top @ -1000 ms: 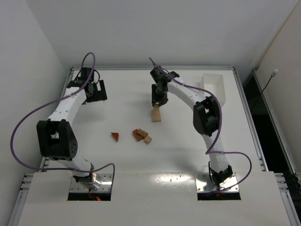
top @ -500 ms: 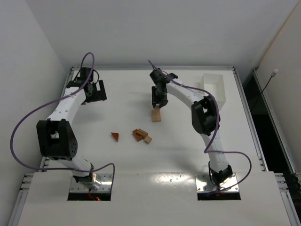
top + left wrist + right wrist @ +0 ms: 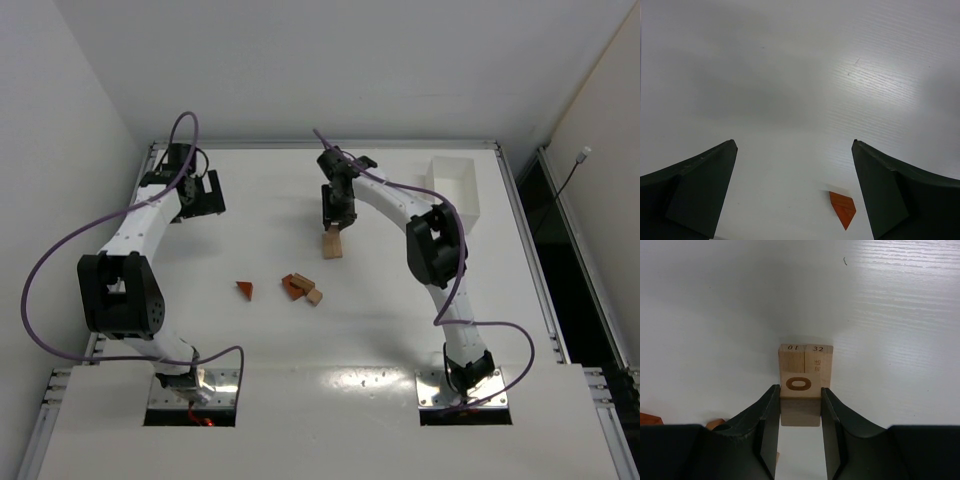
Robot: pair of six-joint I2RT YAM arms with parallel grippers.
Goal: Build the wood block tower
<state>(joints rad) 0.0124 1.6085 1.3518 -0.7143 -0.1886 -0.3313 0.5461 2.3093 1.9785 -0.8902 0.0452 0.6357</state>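
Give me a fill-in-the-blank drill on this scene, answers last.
The right tool is ____ on the pale cube.
The bars behind it read 01 and ____.
The left tool is ____, holding nothing.
The white tray stands at the far ____ corner of the table.
Answers: shut; 32; open; right.

Taking the table's far edge as 12 o'clock, the pale bars (image 3: 332, 247) near the centre are closed in from 12 by the right gripper (image 3: 335, 226), whose fingers clamp a pale block (image 3: 800, 390) just beside them. The right arm (image 3: 435, 250) blocks the 3 o'clock side, with the white tray (image 3: 455, 185) beyond it. Toward 7 lie a brown-and-tan cluster (image 3: 301, 288) and a red wedge (image 3: 245, 289). Bare table (image 3: 260, 215) opens toward 9, up to the left gripper (image 3: 203, 195), which hangs spread wide.
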